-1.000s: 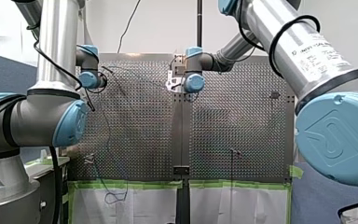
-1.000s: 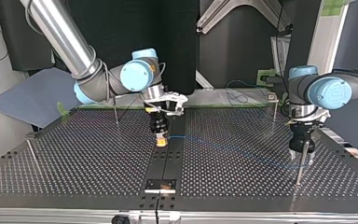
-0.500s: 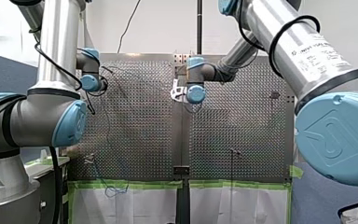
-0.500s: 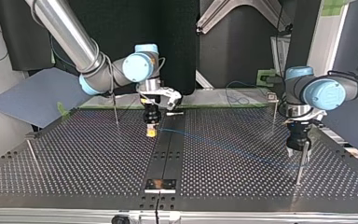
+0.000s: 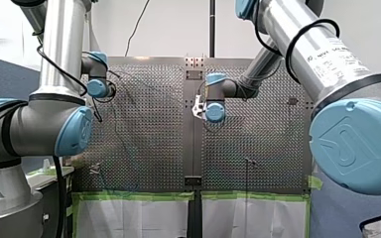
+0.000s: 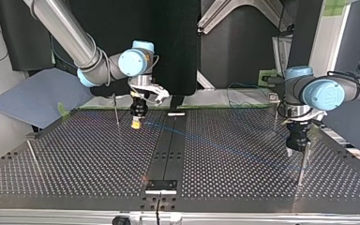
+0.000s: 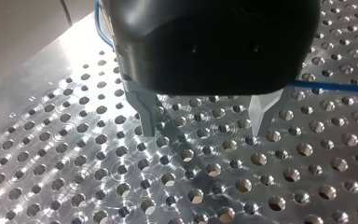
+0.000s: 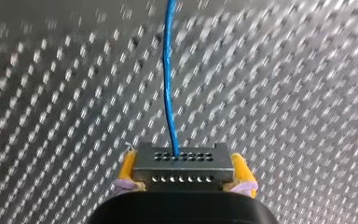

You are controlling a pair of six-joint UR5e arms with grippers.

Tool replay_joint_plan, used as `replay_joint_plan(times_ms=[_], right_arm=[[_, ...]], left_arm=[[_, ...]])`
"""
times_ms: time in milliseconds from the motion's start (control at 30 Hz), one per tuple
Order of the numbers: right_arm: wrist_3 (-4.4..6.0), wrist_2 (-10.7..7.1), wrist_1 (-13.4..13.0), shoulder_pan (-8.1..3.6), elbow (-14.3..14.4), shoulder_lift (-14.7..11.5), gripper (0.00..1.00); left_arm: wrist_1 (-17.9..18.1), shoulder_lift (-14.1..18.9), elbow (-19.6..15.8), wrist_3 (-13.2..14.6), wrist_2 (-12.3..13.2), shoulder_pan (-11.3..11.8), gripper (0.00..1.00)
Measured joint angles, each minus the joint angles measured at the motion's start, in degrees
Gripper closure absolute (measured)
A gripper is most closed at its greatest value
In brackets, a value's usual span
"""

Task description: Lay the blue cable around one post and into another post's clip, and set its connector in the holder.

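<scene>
Right claw clamped on grey multi-pin connector, just above perforated metal table, near thin metal post. Thin blue cable trails towards left claw, fingers apart. Judged: routing step. Next: lead the cable round the post, keeping it taut.

I count four posts, one blue cable, one connector, and two of mine: left end effector, right end effector

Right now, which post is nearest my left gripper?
The near post at the top view's right, just beside my left gripper; the others stand farther off.
</scene>
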Motion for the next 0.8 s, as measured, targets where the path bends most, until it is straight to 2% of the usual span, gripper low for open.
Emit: replay_joint_plan(times_ms=[133,233,333,467,567,800], right_arm=[[0.08,2.14,-2.1,-0.32,2.1,1.0,1.00],[0.66,3.86,-3.9,-0.24,3.9,2.5,1.00],[1.95,5.62,-5.6,-0.08,5.6,4.2,1.00],[4.27,8.15,-8.1,-0.37,8.1,6.7,1.00],[5.25,9.82,-9.8,-0.84,9.8,8.4,1.00],[5.54,12.70,-13.1,-2.94,13.1,11.7,1.00]], left_arm=[[0.0,0.0,0.0,0.3,-0.3,-0.1,0.00],[-0.1,0.0,0.0,0.4,-0.4,-0.1,0.00],[-0.2,0.0,0.0,0.4,-0.4,-0.2,0.00],[-0.3,0.0,0.0,0.4,-0.4,-0.2,0.00],[-0.3,0.0,0.0,0.4,-0.4,-0.2,0.00],[-0.3,0.0,0.0,0.5,-0.4,-0.2,0.00]])
